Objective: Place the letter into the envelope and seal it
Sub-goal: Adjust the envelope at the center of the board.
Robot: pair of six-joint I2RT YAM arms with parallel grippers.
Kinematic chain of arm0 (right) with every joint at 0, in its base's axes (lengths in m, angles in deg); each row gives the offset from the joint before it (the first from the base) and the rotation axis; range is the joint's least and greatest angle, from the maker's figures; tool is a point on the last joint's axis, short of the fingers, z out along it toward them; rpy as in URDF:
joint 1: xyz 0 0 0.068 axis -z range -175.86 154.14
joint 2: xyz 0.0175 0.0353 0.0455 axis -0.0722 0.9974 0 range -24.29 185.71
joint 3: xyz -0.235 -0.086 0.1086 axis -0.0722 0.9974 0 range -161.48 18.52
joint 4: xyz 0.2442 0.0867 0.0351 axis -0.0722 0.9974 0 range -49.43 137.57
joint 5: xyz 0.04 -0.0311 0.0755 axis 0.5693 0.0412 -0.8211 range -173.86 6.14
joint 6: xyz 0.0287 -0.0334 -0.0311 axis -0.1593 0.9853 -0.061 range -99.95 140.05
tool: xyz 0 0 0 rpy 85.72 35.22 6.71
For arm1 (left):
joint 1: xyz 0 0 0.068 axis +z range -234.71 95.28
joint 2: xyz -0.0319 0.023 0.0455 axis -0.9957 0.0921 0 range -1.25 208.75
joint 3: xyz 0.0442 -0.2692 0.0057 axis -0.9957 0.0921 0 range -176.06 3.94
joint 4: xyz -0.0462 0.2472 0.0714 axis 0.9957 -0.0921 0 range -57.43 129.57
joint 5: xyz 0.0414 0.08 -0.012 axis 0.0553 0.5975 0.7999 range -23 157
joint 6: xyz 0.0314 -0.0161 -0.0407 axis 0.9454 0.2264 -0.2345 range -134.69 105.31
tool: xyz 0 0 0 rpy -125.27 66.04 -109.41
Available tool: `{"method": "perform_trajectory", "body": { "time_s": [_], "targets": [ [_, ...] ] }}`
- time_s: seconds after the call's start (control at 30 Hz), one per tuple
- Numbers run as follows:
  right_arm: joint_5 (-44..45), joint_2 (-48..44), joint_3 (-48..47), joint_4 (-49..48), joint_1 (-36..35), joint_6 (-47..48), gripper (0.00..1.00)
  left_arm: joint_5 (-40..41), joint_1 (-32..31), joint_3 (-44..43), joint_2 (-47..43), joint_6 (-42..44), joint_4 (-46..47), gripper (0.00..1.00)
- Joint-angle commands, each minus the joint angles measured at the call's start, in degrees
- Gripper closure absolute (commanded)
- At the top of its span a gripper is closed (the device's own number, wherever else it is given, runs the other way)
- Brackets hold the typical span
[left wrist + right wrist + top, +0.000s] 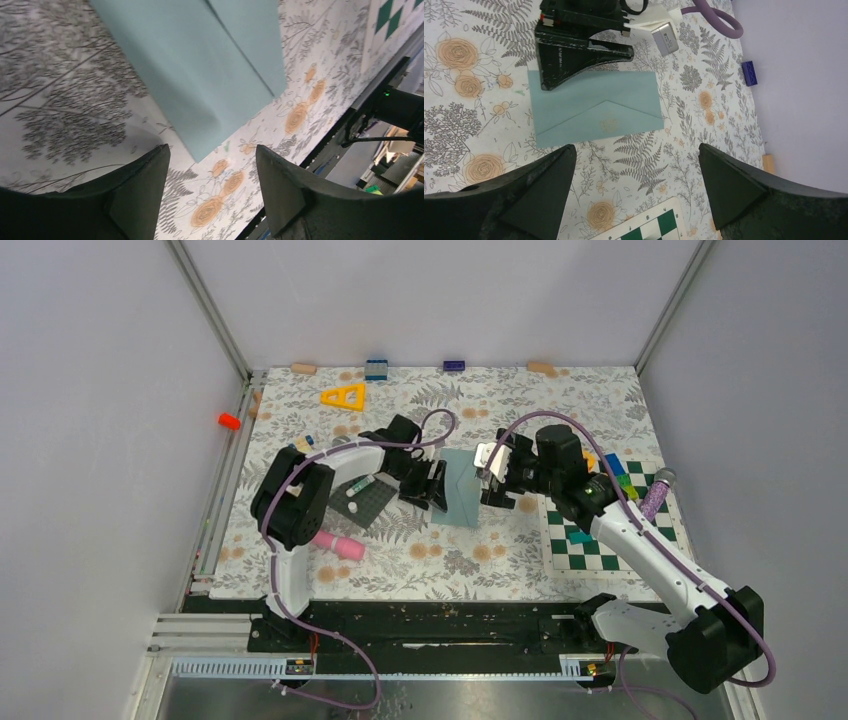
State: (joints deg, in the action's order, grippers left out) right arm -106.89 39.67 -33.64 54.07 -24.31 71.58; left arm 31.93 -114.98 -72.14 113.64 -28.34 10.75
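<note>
Enclosure: plain pale walls are set around a table covered by a floral cloth.
Arms: both are reached inward to the table's middle, wrists bent down, so that the work is flanked from left and right.
Chessboard: it is laid at the right of the cloth, under the right arm's forearm.
Envelope: it is laid flat at the centre between the two grippers. In the right wrist view its triangular flap is seen folded down over the body. No letter is seen, so it is judged to be inside. Whether the flap is stuck cannot be told.
Left gripper: it is held low at the envelope's left edge, jaws parted with nothing between them.
Right gripper: it is held just right of the envelope, jaws spread wide and empty, which is judged to suit a letting-go after the flap is pressed.
</note>
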Motion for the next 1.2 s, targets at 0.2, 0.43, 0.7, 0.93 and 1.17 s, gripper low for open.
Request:
{"method": "perform_trajectory", "body": {
  "time_s": [0.2,0.43,0.7,0.93,1.17],
  "targets": [
    [5.97,-2.69,-0.31,-2.6,3.0,-1.08,0.0,-0.59,-7.33,3.23,2.58,-2.59,4.19,0.23],
    [11.05,-6.19,2.8,-2.61,6.53,-0.62,0.0,-1.92,-12.21,-4.1,8.97,-6.02,5.52,0.21],
    [14.92,-11.16,5.0,-0.36,10.65,-2.02,0.0,-0.47,-15.7,-19.37,19.39,-10.08,4.36,0.14],
    [9.79,-15.75,7.77,7.84,10.72,4.3,0.0,-3.87,-13.88,-24.81,13.61,-11.92,5.22,0.02],
    [-5.82,-13.88,11.11,15.67,10.3,12.05,0.01,-8.45,-5.48,-15.87,0.36,-10.73,9.46,0.01]
  ]
}}
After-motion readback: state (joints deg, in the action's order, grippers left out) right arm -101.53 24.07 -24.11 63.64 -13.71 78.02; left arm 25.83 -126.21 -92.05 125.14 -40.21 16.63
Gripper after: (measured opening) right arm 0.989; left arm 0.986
